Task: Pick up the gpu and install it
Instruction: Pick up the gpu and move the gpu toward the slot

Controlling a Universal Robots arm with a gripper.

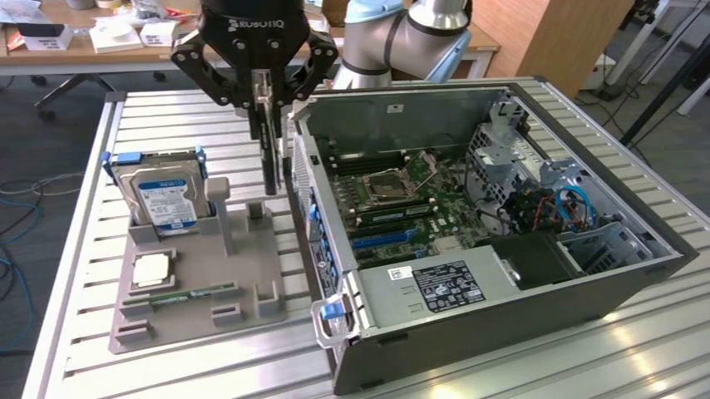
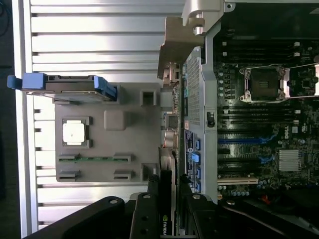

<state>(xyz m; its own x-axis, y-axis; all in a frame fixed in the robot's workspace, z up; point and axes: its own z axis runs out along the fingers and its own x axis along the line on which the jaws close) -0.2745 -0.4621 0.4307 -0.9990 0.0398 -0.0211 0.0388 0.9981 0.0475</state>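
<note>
The gripper (image 1: 264,96) has its fingers partly closed, clamped on the top edge of the graphics card (image 1: 269,158), which hangs upright and edge-on. The card is over the back edge of the grey holder (image 1: 249,274), just beside the open computer case (image 1: 444,291); I can't tell if its lower end is clear of the holder. The holder sits on the slatted worktop (image 1: 166,116) toward the exterior view's left and carries a hard drive (image 1: 166,195) standing upright, a processor chip (image 1: 150,270) and a memory stick (image 1: 178,295)
</note>
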